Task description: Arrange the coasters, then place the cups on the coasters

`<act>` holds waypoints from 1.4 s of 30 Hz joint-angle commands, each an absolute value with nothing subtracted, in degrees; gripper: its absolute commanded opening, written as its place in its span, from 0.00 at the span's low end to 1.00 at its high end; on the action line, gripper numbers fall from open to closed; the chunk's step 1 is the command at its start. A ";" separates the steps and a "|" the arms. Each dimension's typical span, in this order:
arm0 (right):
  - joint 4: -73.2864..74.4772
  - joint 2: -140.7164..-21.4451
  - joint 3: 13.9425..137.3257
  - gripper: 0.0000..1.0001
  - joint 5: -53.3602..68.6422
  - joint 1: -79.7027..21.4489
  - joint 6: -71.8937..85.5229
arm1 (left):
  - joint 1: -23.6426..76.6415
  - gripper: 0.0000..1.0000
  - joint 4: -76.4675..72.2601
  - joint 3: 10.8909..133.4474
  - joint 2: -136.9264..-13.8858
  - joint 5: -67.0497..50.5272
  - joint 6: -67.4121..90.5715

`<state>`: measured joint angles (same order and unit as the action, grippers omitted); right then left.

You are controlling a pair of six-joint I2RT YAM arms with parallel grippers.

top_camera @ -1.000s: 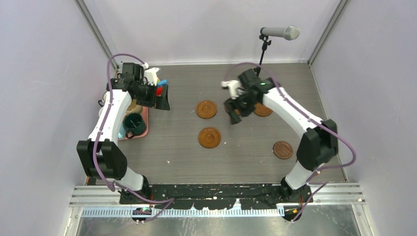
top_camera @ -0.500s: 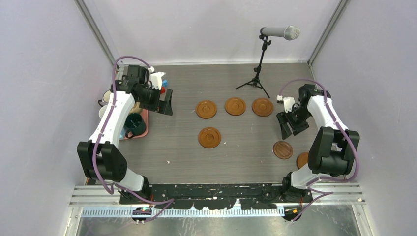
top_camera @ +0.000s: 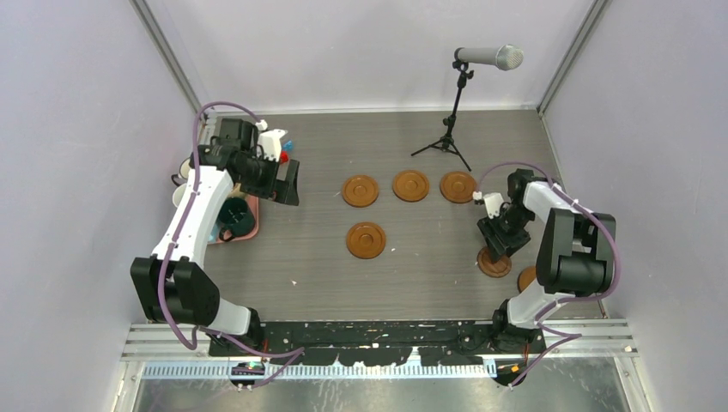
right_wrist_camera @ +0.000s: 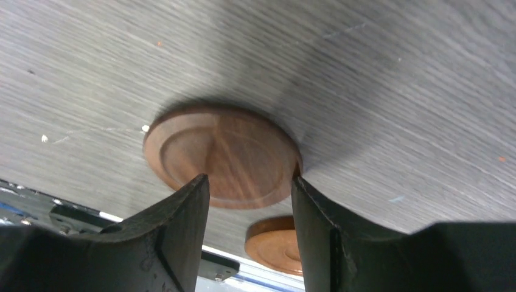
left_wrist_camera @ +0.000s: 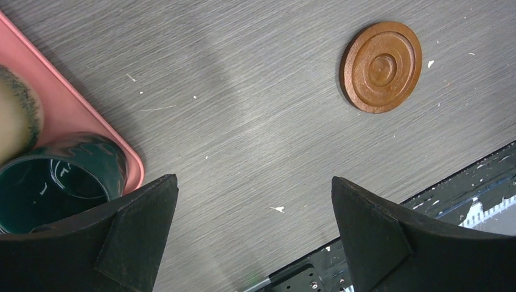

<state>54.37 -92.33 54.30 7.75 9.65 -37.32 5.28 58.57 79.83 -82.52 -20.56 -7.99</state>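
Observation:
Three brown coasters (top_camera: pixel 411 185) lie in a row at the back, with a fourth (top_camera: pixel 366 240) in front of them. My right gripper (top_camera: pixel 495 246) hangs low over a fifth coaster (right_wrist_camera: pixel 222 155) at the right front, its jaws apart and narrower than the disc, gripping nothing. A sixth coaster (right_wrist_camera: pixel 274 243) lies nearer the table edge. My left gripper (left_wrist_camera: pixel 252 182) stands wide open above bare table beside the pink tray (left_wrist_camera: pixel 91 128). The tray holds a dark green cup (left_wrist_camera: pixel 55 182) and a beige cup (left_wrist_camera: pixel 15 121). Other cups are hidden behind the left arm.
A microphone on a tripod stand (top_camera: pixel 451 137) stands at the back right of the row. Small coloured blocks (top_camera: pixel 283 150) sit by the left wrist. The black base rail (top_camera: pixel 386 335) runs along the near edge. Grey walls close in both sides.
My right arm swung from the back row out to the right, then came forward and down over the right front coaster, its jaws narrowing. The left gripper shifted slightly and stayed open.

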 commanded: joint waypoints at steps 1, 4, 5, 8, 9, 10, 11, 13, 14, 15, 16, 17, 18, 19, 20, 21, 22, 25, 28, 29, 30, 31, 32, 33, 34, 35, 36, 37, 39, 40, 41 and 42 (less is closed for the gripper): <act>48.23 -93.24 53.01 0.56 6.91 6.32 -34.87 | 5.44 1.00 58.01 79.47 -80.55 -20.14 -8.28; 45.97 -93.84 52.49 0.54 6.41 3.03 -32.46 | 5.46 1.00 57.83 79.45 -80.38 -19.90 -8.22; 45.45 -93.92 52.40 0.53 6.46 1.88 -31.56 | 5.45 1.00 57.65 79.43 -80.32 -19.64 -8.22; 43.78 -93.74 52.45 0.51 6.74 -2.17 -28.78 | 5.40 1.00 57.40 79.58 -80.02 -19.55 -8.15; 43.20 -93.76 52.54 0.50 6.68 -4.12 -27.52 | 5.45 1.00 57.39 79.63 -79.91 -19.47 -8.12; 42.78 -93.96 52.74 0.50 6.65 -5.43 -26.61 | 5.41 1.00 57.32 79.63 -79.87 -19.39 -8.05; 42.39 -94.22 53.00 0.50 6.66 -6.72 -25.73 | 5.37 1.00 57.31 79.67 -79.81 -19.34 -8.00; 41.42 -95.00 53.54 0.50 6.77 -9.29 -23.99 | 5.42 1.00 57.30 79.57 -79.78 -19.23 -8.10; 41.01 -95.50 53.87 0.50 6.82 -10.65 -23.20 | 5.38 1.00 57.26 79.54 -79.66 -19.08 -8.14; 40.56 -95.98 54.28 0.50 6.93 -11.96 -22.32 | 5.44 1.00 57.21 79.51 -79.63 -18.95 -8.09; 40.14 -96.46 54.76 0.49 7.03 -13.22 -21.52 | 5.37 1.00 57.15 79.42 -79.65 -18.82 -8.13; 39.78 -97.06 55.21 0.49 7.10 -14.57 -20.74 | 5.36 1.00 57.09 79.39 -79.64 -18.71 -8.18; 39.58 -97.50 55.77 0.49 7.05 -15.85 -20.12 | 5.38 1.00 57.17 79.43 -79.75 -18.50 -8.25; 39.72 -97.85 56.38 0.49 6.98 -17.01 -19.47 | 5.36 1.00 57.21 79.48 -79.73 -18.50 -8.28; 40.21 -97.98 57.21 0.49 7.33 -17.80 -18.89 | 5.38 1.00 57.22 79.52 -79.70 -18.57 -8.26; 41.32 -97.74 58.09 0.49 8.20 -18.14 -18.57 | 5.36 1.00 57.21 79.52 -79.71 -18.63 -8.28; 42.67 -97.11 58.89 0.49 9.17 -18.19 -18.37 | 5.37 1.00 57.25 79.53 -79.64 -18.68 -8.31; 46.93 -92.59 59.57 0.48 9.50 -17.73 -19.84 | 5.37 1.00 57.39 79.54 -79.55 -18.63 -8.51; 52.25 -86.71 58.60 0.48 9.19 -14.37 -23.08 | 5.37 1.00 57.43 79.55 -79.22 -18.59 -8.53; 54.51 -84.89 58.09 0.48 8.37 -12.72 -24.55 | 5.36 1.00 57.40 79.60 -79.15 -18.65 -8.53; 55.65 -83.36 57.05 0.48 7.35 -11.08 -26.30 | 5.37 1.00 57.39 79.59 -79.07 -18.82 -8.50; 56.46 -81.77 56.16 0.48 6.47 -8.26 -28.70 | 5.40 1.00 57.33 79.57 -79.03 -18.92 -8.41; 56.91 -80.46 55.37 0.48 5.55 -5.98 -30.35 | 5.42 1.00 57.26 79.63 -79.07 -19.17 -8.28; 56.95 -79.48 54.51 0.48 4.41 -4.14 -31.77 | 5.39 1.00 57.22 79.64 -79.10 -19.43 -8.08; 56.44 -78.53 53.62 0.48 2.98 -2.76 -32.90 | 5.44 1.00 57.10 79.63 -79.12 -19.62 -7.89; 55.28 -77.57 52.56 0.48 1.51 -1.98 -33.67 | 5.43 1.00 56.94 79.62 -79.15 -19.89 -7.67; 53.93 -76.34 51.43 0.48 0.44 -1.59 -34.07 | 5.44 1.00 56.81 79.53 -79.11 -20.04 -7.51; 52.49 -75.48 50.29 0.49 0.21 -1.51 -34.10 | 5.43 1.00 56.66 79.51 -79.11 -20.12 -7.41; 49.56 -75.01 48.22 0.49 -2.17 -1.49 -33.63 | 5.41 1.00 56.67 79.59 -79.13 -19.95 -7.30; 48.47 -75.34 47.49 0.49 -2.53 -1.49 -33.38 | 5.39 1.00 56.76 79.61 -79.03 -19.95 -7.30; 47.51 -75.92 46.84 0.49 -2.72 -1.49 -33.32 | 5.40 1.00 56.90 79.77 -78.89 -19.83 -7.33; 46.67 -76.59 46.17 0.48 -2.87 -1.49 -33.32 | 5.37 1.00 57.01 79.80 -78.76 -19.69 -7.30</act>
<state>51.44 -76.25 48.18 0.43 -1.19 -31.64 5.28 58.37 79.55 -81.08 -19.07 -7.75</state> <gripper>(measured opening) 0.489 0.996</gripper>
